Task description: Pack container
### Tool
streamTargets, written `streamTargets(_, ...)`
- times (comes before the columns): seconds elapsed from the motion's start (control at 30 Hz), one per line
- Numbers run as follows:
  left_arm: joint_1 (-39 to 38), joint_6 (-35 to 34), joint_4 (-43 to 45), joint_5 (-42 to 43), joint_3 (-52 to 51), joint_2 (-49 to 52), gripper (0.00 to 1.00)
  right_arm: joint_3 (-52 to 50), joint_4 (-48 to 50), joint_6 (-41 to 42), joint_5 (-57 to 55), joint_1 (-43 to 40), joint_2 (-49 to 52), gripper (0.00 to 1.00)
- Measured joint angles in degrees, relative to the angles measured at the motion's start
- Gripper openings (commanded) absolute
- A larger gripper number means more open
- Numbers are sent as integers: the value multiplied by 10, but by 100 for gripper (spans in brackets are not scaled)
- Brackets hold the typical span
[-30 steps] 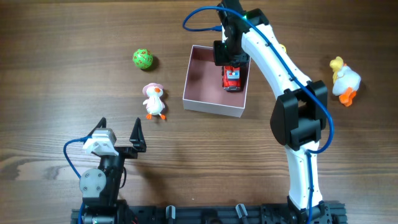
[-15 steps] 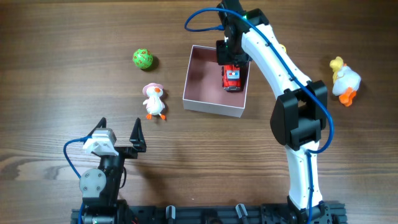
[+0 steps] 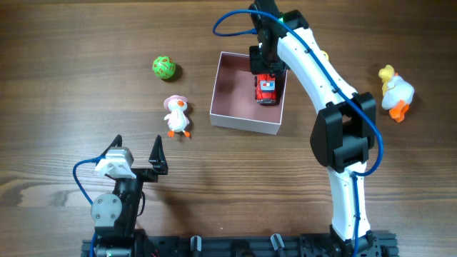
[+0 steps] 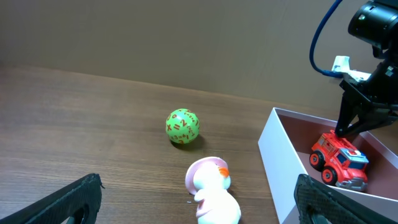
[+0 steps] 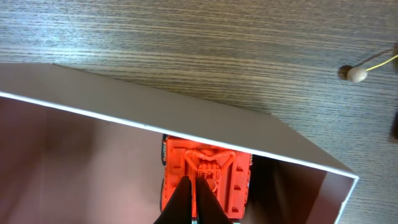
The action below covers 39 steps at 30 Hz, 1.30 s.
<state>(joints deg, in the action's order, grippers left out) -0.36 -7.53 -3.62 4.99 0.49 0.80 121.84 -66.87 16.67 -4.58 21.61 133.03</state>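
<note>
The container [image 3: 230,91], a shallow square box with white walls and a pink inside, stands at mid-table. A red toy truck [image 3: 266,91] lies in its right half. My right gripper [image 3: 265,72] hangs over the truck's far end, jaws shut with nothing between them. In the right wrist view the closed fingertips [image 5: 193,182] point at the truck's roof [image 5: 208,177]; whether they touch it I cannot tell. My left gripper [image 3: 137,148] stands open near the front left, well short of the container, holding nothing.
A white duck with a pink hat [image 3: 176,116] stands left of the container, between it and my left gripper. A green ball [image 3: 163,68] lies farther back left. A yellow-headed duck [image 3: 395,93] sits at the far right. A small bead on a yellow string [image 5: 356,74] lies behind the container.
The right gripper has edged very slightly to the right above the truck. Left arm and toys have not moved.
</note>
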Motion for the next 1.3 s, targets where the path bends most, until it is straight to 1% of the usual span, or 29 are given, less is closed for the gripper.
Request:
streamTargets(0.3, 0, 0, 0, 0, 0, 0, 100, 0, 0, 0, -7, 0, 0, 4)
streamTargets(0.63, 0, 0, 0, 0, 0, 0, 100, 0, -14, 18, -40, 0, 0, 4)
streamTargets(1.07, 0, 0, 0, 0, 0, 0, 100, 0, -34, 37, -49, 0, 0, 5)
streamTargets(1.3, 0, 0, 0, 0, 0, 0, 100, 0, -20, 30, -34, 0, 0, 4)
